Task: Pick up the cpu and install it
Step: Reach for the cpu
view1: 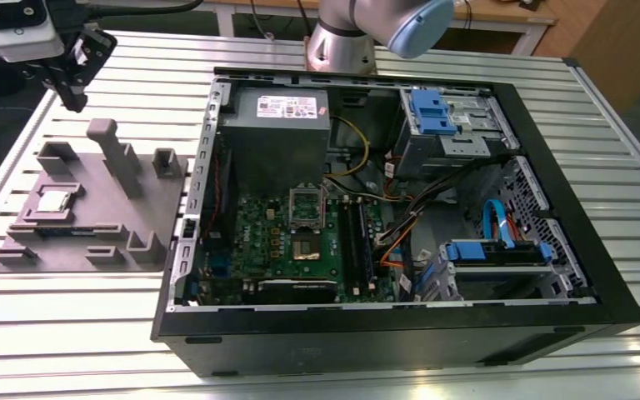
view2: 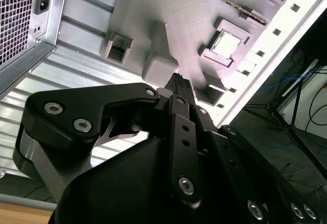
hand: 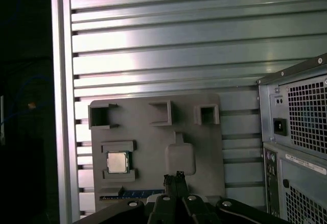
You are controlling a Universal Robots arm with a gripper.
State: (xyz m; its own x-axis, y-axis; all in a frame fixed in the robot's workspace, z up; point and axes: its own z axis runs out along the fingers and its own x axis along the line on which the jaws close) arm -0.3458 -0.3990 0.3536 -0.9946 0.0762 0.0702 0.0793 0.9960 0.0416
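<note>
While the cpu (view1: 53, 202) lies flat in its shallow nest on the grey moulded plate (view1: 156, 208), the gripper (view1: 76, 102) hangs high above the plate, well apart from the chip, its fingers drawn narrow and holding nothing. In the first wrist view the fingertips line up with the plate's tall upright block (hand: 179, 157), and the chip sits off to one side of that block. An open computer case (view1: 409, 337) stands just beside the plate. The step in hand appears to be the approach for the pick. Doing it well likely means spreading the fingers first, centring over the chip rather than the block, descending straight, and closing evenly on the chip's edges without tilting it against the nest walls.
</note>
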